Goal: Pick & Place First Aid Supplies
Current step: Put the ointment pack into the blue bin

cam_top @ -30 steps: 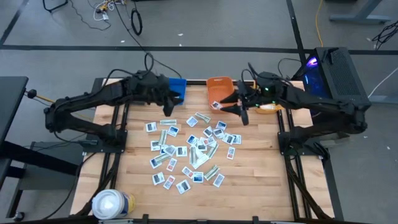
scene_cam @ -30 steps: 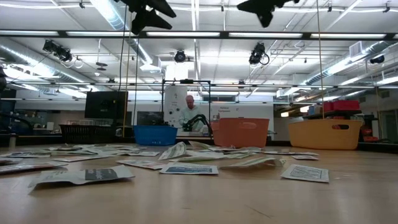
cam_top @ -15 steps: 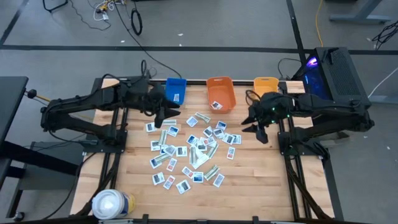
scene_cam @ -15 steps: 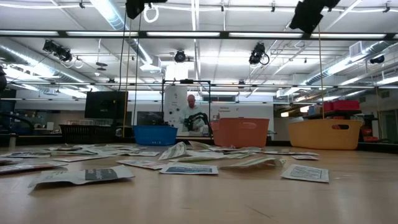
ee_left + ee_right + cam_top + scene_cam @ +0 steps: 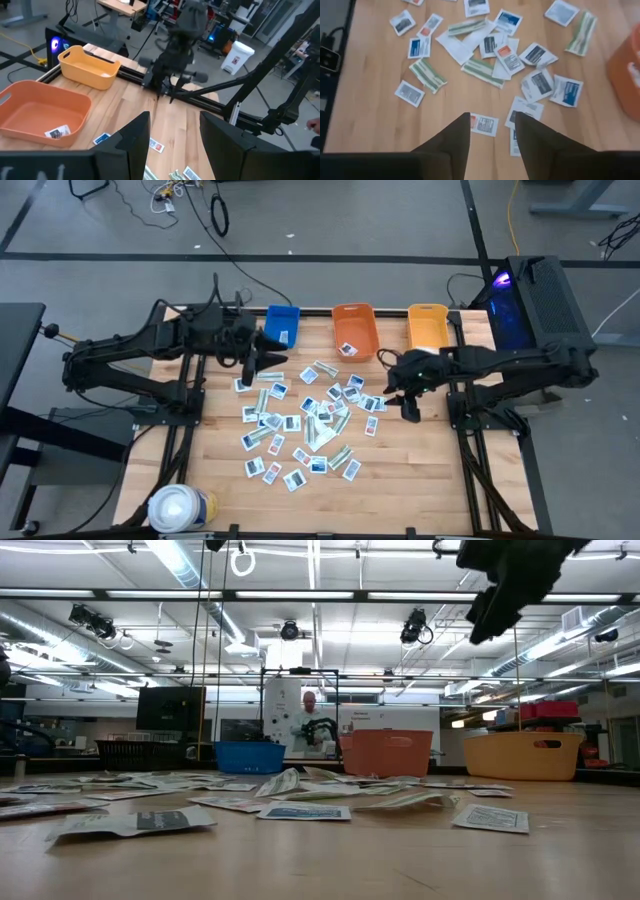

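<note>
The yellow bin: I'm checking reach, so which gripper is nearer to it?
Right. The right gripper hangs open just in front of the yellow bin, while the left gripper hangs open across the table, by the blue bin.
</note>
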